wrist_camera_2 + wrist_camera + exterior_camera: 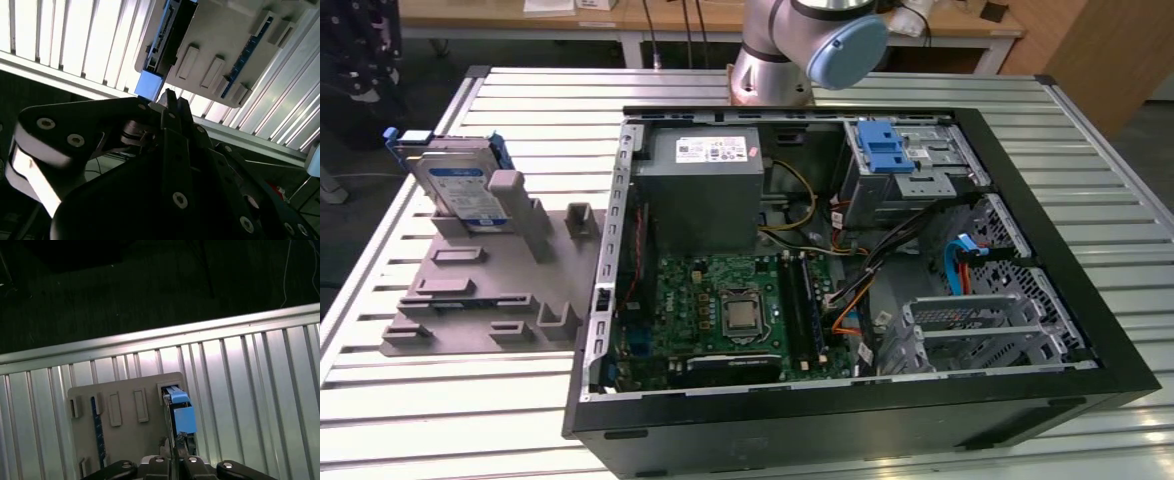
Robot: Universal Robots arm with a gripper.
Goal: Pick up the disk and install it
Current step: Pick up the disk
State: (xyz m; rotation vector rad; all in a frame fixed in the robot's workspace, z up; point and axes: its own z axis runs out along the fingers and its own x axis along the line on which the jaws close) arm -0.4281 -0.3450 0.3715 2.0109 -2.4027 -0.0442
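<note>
The disk (pixel 460 186) stands on edge in a slot of a grey holder (pixel 467 290), its white-and-blue label facing outward and its blue bracket showing at the top corners. In the exterior view that is about ten o'clock, well apart from the middle. The holder lies flat on the ribbed metal table (pixel 440 420), at nine o'clock from the open computer case (pixel 854 412) and just beside the case's wall. In the first wrist view the disk (pixel 179 410) appears edge-on from above, its blue end uppermost, seated at one corner of the holder (pixel 125 432). The gripper (pixel 176 445) hangs over it in line with that edge. In the second wrist view the gripper (pixel 172 100) has its fingers (pixel 167 102) drawn together, tips meeting, with the disk (pixel 158 47) beyond them. I cannot tell whether the tips touch the blue end. Inside the case a large grey box with a white sticker (pixel 700 185) sits at eleven o'clock, a green motherboard (pixel 720 310) at seven and a bright blue latch (pixel 887 147) at one. The arm's base (pixel 787 50) rises from the table at twelve o'clock — behind the case.
</note>
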